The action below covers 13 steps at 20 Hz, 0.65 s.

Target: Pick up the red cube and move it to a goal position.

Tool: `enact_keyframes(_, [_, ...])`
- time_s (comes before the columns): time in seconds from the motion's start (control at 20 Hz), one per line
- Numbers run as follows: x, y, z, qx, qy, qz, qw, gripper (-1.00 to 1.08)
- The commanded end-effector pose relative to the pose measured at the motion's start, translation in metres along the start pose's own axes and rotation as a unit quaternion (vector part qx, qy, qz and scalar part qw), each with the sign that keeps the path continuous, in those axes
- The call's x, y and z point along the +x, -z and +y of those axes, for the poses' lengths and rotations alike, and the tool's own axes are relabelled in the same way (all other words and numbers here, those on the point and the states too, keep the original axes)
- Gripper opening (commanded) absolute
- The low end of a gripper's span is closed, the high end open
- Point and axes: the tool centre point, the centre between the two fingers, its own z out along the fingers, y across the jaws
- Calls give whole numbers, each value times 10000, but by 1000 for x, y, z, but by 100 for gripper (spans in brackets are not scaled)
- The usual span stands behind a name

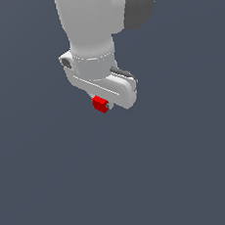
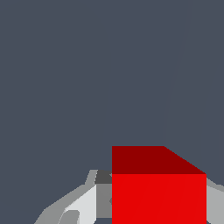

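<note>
The red cube is a tiny bright red block just under the white hand of my arm, in the upper middle of the exterior view. My gripper is shut on it; the fingers are mostly hidden behind the hand and the cube. In the wrist view the red cube fills the near part of the picture, held between grey-white fingers, with one finger on each side of it. The cube hangs above the flat dark grey ground, touching nothing else.
Only a plain dark grey-blue surface shows around and below the arm. The white arm with its dark grey joint cap comes down from the top of the exterior view.
</note>
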Motion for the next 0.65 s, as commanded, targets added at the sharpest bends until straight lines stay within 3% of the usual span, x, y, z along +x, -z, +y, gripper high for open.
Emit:
enact_keyframes(0.0, [4, 15, 1, -3, 2, -4, 10000, -100])
enact_keyframes(0.6, [14, 42, 1, -2, 5, -4, 10000, -100])
